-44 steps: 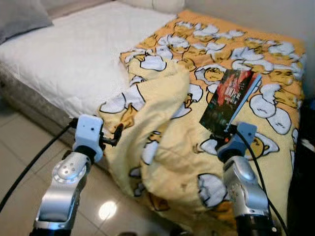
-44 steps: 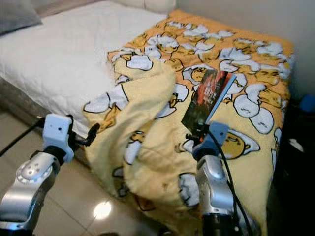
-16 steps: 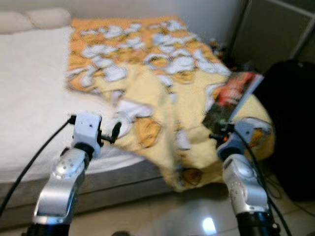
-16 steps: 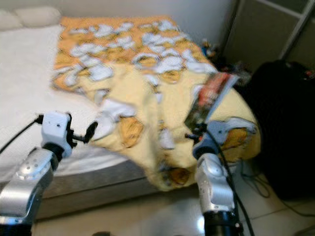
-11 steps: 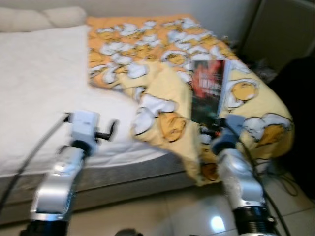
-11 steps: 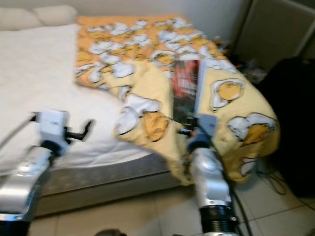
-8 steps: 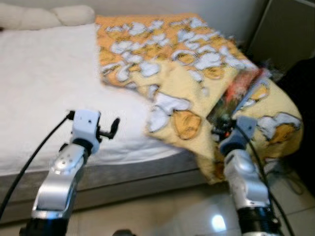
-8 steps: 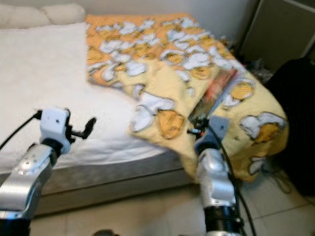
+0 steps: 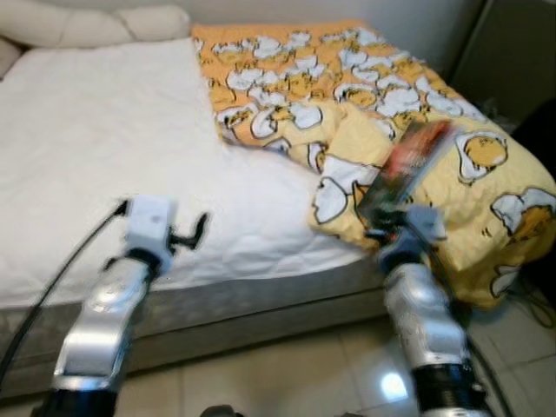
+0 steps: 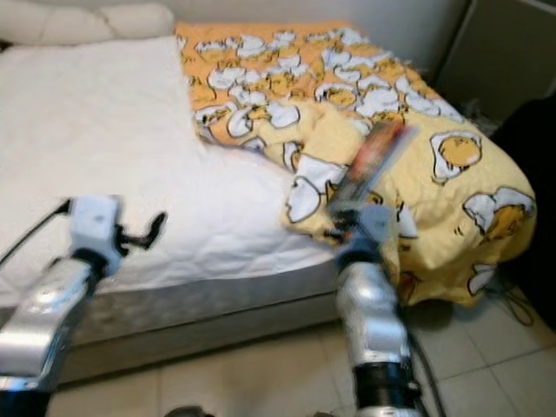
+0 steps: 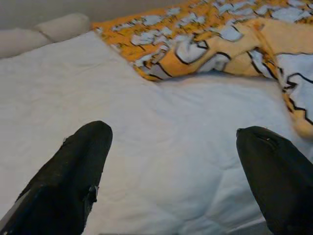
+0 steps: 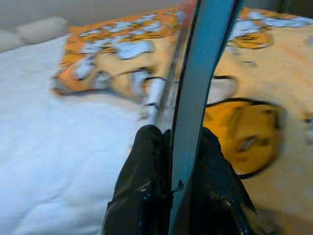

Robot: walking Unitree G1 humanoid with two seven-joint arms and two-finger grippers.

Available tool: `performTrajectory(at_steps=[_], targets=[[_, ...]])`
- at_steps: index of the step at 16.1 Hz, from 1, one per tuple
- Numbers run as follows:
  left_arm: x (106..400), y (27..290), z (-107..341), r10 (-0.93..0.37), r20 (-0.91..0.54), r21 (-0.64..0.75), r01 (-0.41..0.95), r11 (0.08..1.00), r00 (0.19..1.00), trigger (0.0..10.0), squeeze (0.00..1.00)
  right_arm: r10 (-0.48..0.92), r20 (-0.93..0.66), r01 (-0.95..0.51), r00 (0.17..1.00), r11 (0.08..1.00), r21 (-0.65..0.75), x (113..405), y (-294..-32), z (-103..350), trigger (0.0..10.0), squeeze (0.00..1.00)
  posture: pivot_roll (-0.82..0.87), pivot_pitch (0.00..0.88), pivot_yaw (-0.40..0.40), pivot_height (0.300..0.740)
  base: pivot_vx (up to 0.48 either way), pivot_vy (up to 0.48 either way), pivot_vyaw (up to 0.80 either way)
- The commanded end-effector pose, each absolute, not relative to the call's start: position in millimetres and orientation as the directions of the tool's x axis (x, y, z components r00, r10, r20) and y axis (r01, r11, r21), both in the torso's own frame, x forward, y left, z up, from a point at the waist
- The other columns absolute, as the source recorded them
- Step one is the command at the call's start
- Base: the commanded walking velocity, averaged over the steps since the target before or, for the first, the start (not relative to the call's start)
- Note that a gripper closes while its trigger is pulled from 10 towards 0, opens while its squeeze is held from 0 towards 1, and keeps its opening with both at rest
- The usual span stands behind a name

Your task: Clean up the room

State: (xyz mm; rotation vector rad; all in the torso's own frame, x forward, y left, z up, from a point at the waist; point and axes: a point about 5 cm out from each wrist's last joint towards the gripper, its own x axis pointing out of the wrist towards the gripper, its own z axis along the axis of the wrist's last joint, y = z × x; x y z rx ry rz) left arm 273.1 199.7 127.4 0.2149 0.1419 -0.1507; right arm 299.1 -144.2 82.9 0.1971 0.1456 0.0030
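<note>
Right pincer (image 12: 173, 147) clamps a book (image 9: 408, 169) above the bed (image 9: 104, 156); left pincer (image 11: 171, 161) gapes wide.

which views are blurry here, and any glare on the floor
Left eye view: motion blur smears the book and the right gripper; a bright glare spot sits on the floor tiles. Right eye view: similar smear on the right gripper. Right wrist view: the duvet behind is soft. Left wrist view: fairly sharp mattress.
</note>
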Motion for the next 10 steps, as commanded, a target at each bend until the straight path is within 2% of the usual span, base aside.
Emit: performTrajectory(at_steps=[1, 10], targets=[[274.2, 189.9, 128.2, -0.166, -0.15, 0.194, 0.194, 0.962, 0.975, 10.0, 0.0, -0.007, -0.082, 0.021, 0.997, 0.984, 0.177, 303.2, -153.0, 96.5, 10.0, 0.0, 0.03, 0.0, -0.009, 0.74, 0.0, 0.416, 0.0], [274.5, 190.0, 126.7, -0.164, -0.152, 0.191, 0.192, 0.963, 0.975, 10.0, 0.0, 0.066, -0.074, -0.054, 0.995, 0.987, 0.152, 304.0, -145.6, 99.6, 10.0, 0.0, 0.03, 0.0, -0.005, 0.74, 0.0, 0.42, 0.0]])
